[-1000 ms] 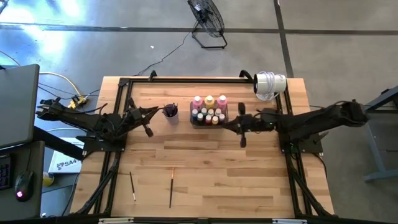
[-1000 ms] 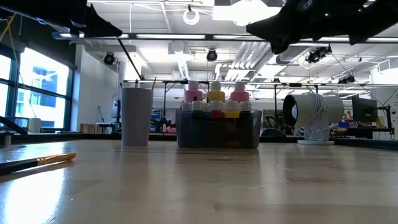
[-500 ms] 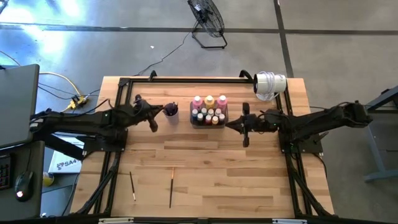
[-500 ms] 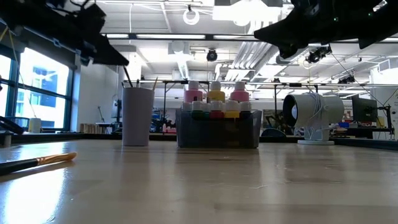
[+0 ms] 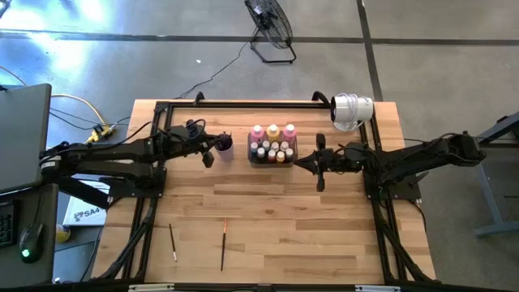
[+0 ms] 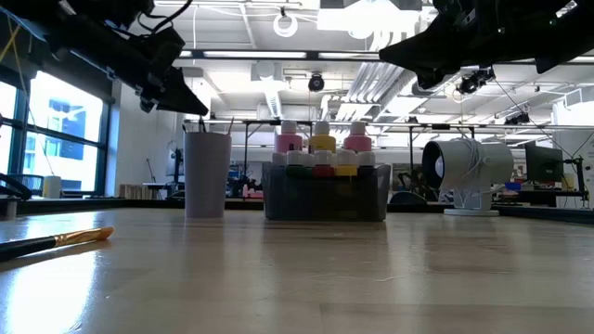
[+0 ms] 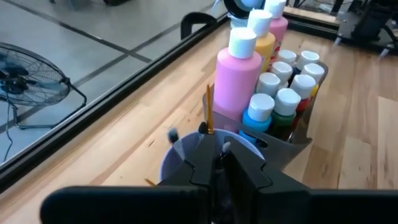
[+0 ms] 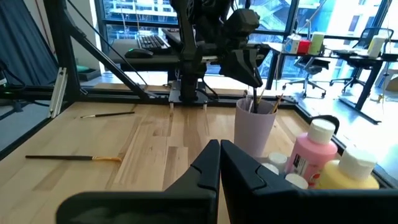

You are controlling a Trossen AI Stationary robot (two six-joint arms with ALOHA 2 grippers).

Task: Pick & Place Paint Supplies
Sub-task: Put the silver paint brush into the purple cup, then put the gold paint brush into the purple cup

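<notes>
High view: two paintbrushes (image 5: 198, 242) loose; left hand (image 5: 208, 156) closure unclear, right hand (image 5: 319, 173) closed, empty.

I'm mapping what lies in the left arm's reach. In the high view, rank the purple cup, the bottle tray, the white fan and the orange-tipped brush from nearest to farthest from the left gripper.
From the left gripper:
1. Purple cup, right beside it.
2. Bottle tray, just past the cup, mid-table.
3. Orange-tipped brush, on the near part of the table.
4. White fan, far right corner.
</notes>
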